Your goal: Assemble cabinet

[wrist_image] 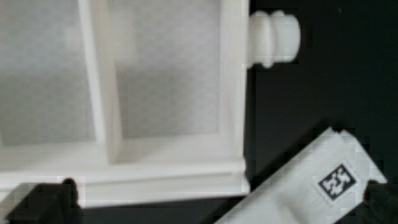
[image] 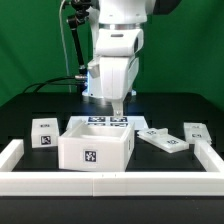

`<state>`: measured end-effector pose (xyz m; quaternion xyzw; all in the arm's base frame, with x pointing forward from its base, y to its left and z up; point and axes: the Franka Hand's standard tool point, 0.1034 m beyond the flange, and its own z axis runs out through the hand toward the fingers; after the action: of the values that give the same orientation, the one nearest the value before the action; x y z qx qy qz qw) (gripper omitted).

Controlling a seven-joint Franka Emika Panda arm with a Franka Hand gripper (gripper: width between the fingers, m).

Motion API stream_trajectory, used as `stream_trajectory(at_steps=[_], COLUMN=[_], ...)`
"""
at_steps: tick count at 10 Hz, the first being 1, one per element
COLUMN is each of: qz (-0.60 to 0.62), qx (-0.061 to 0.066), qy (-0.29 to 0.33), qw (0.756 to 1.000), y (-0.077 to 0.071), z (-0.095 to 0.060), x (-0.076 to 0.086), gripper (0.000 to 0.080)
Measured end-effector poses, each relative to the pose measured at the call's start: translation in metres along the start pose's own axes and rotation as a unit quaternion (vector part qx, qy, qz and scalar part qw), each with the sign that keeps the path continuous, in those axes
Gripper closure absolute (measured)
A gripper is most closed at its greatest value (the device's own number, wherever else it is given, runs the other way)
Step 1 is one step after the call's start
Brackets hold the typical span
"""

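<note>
Front rail (image: 110, 186), cabinet box (image: 75, 150) behind, gripper (image: 117, 108) over it, opening unclear.

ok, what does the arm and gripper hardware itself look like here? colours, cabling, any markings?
Arm: rounded white shells with black sections up top. Gripper: boxy white body tapering to slim pale fingers; the wrist view shows two dark fingertips. A thin black cable hangs beside the arm on the exterior view's left. No legible markings.
</note>
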<state>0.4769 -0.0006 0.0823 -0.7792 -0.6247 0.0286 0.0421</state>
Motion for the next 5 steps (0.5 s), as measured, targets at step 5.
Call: stream_trajectory(at_steps=[5], qz=[0.003], qx=[0.016], qy=[0.002], qw=[1.000], y=[-0.005], z=[0.024], x=[-0.014], gripper=[0.0001])
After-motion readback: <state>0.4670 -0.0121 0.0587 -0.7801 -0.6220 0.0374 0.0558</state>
